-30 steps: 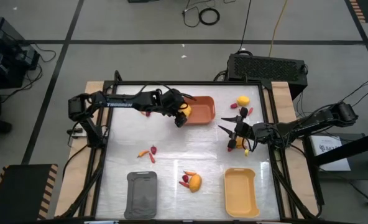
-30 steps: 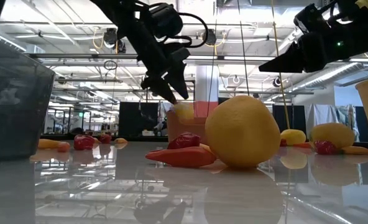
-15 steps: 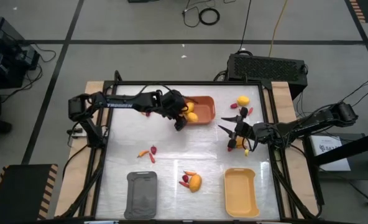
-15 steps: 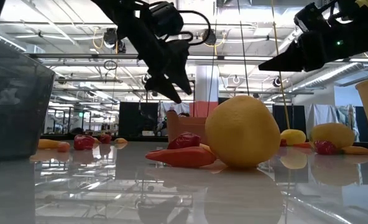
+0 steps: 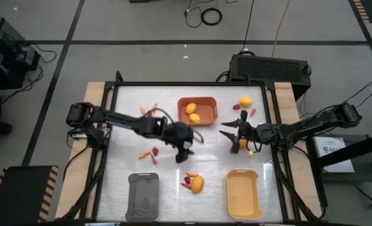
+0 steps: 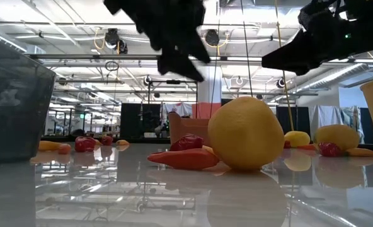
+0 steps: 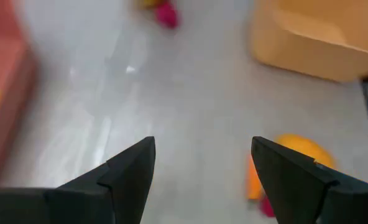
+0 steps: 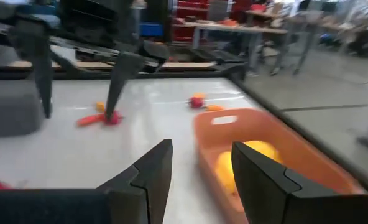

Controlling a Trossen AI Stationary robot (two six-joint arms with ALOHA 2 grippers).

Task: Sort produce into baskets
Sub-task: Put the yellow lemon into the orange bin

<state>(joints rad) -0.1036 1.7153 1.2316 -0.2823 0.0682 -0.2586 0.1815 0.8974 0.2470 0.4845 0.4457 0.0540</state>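
The orange-brown basket at the far middle holds two lemons; it also shows in the right wrist view. My left gripper is open and empty above mid-table. It hangs a little to the far side of a lemon that lies with a carrot and a berry; the left wrist view shows that lemon. My right gripper is open and empty, right of the orange-brown basket. The dark grey basket and the pale yellow basket sit at the near edge.
A carrot and berry lie left of my left gripper. More pieces lie at the far left. A lemon, a berry and a carrot lie at the far right. A lemon lies under my right arm.
My left gripper has let go of a lemon, which now lies in the orange-brown basket beside another. The gripper has then swung from the basket toward the table's near edge, over mid-table, toward the lemon, carrot and berry there.
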